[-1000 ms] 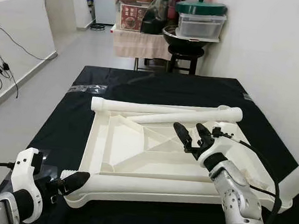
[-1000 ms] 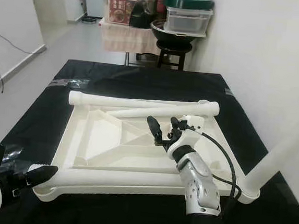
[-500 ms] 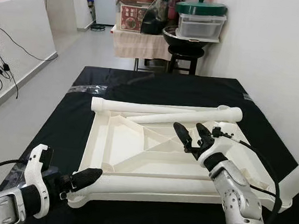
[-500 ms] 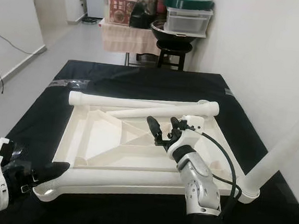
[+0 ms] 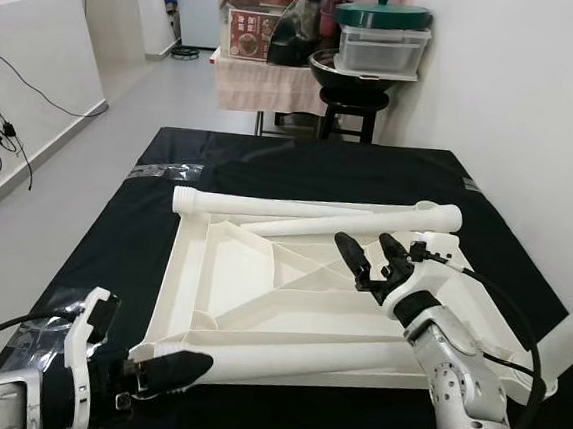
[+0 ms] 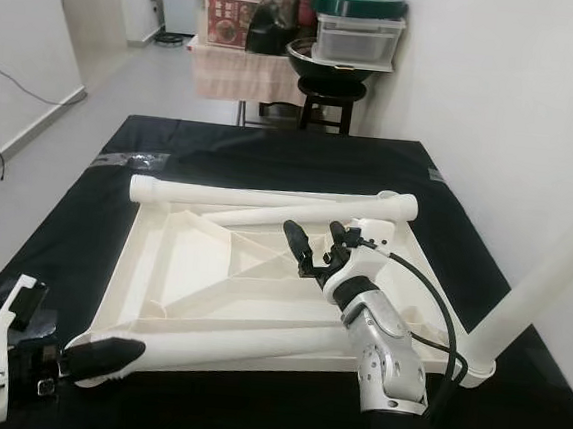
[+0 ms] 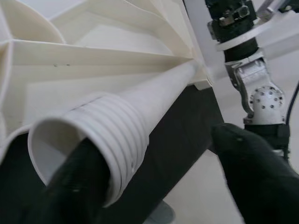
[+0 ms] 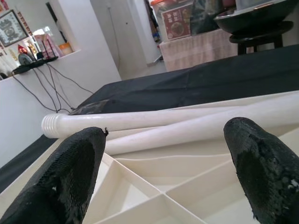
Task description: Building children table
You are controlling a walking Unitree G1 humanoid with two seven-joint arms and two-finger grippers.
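Two grippers are at work over an upturned white tabletop (image 5: 260, 283) lying ribbed side up on a black sheet (image 5: 301, 166), mid-frame in the eye views. At lower left, the left gripper (image 5: 167, 373) has a finger hooked in the threaded end of a white table leg (image 5: 334, 354) that lies along the tabletop's near edge — in the left wrist view one black finger (image 7: 70, 186) sits inside the leg's open mouth and the other (image 7: 254, 163) stands well apart outside it. Right of centre, the right gripper (image 5: 371, 256) hovers above the ribs, its fingers spread wide and holding nothing. Two more loose legs (image 5: 317, 213) lie along the tabletop's far edge. At lower right a fourth leg (image 6: 541, 287) stands up from the corner socket. Behind, at the top of the frame, a stool (image 5: 354, 105) carries a pan and boxes.
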